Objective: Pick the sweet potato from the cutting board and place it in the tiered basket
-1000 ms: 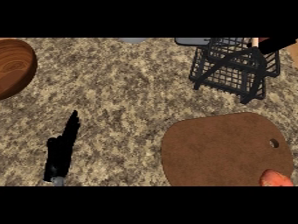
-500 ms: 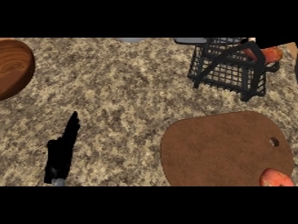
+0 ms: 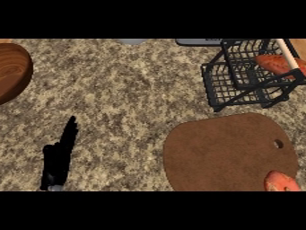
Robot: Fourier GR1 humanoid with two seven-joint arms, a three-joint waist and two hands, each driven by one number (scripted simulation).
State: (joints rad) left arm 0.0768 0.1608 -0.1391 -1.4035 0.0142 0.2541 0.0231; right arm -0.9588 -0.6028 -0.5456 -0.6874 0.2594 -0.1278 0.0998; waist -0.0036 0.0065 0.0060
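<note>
- The worktop point(image 3: 128, 90) is filling the view, speckled stone carrying everything here.
- The cutting board point(image 3: 225, 152) is lying at the worktop's near right corner, its hanging hole toward the right edge, most of its face showing bare.
- A wooden bowl point(image 3: 3, 74) is sitting at the far left edge, partly cut off.
- The basket point(image 3: 251, 78) is standing at the far right corner, just beyond the board, black wire.
- A sweet potato point(image 3: 282, 65) is lying inside the basket's upper tier, toward its right side, so the placing is looking done to me.
- The left hand point(image 3: 57, 159) is resting at the near edge toward the left, fingers straight and pointing up, holding nothing.
- A second orange piece point(image 3: 282, 182) is showing at the board's near right corner, cut off by the view; I cannot tell what it is.
- The right hand is not showing at all, so its state is unknown.
- What's left, by my reckoning: nothing more.
</note>
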